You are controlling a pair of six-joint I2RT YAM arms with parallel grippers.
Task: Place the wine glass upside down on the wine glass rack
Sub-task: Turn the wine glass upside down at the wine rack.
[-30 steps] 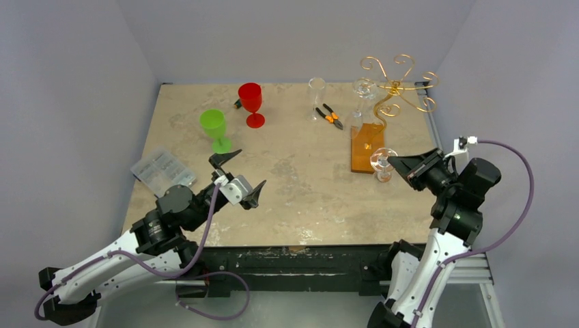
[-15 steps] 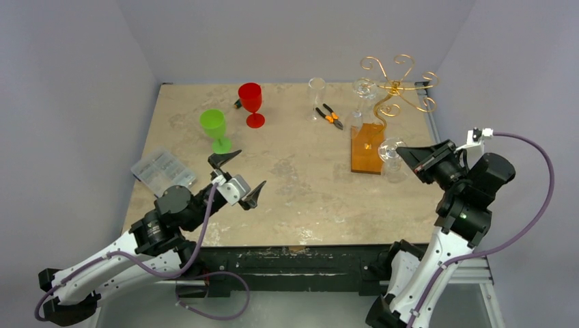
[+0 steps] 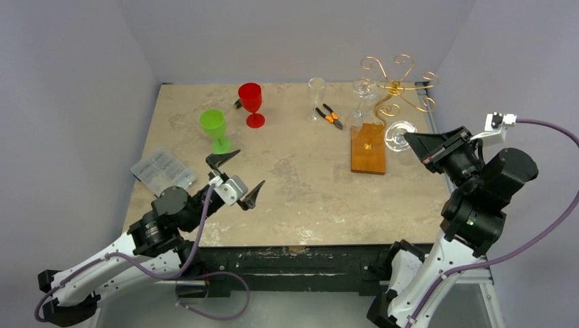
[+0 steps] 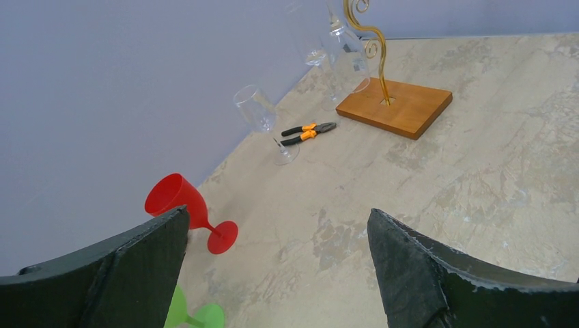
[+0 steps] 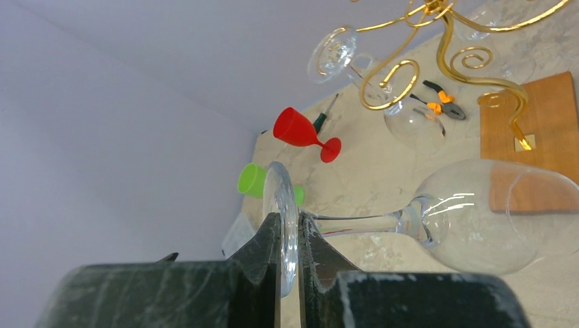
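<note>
**Glass in Grip, Rack Ahead**

The right arm's jaws are pinched shut on the foot of the wine glass (image 5: 491,215), its bowl hanging down below them. The wine glass rack (image 5: 444,41) stands near, beyond the jaws' tips. The upending is done, the hanging not yet. The left arm's jaws gape wide, empty.

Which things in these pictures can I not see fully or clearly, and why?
Top view: contents of the plastic box, too small.
Left wrist view: green goblet, cut off by the bottom edge.
Right wrist view: screwdriver, partly behind the red goblet; base of the wine glass rack, cut off by the right edge.
</note>
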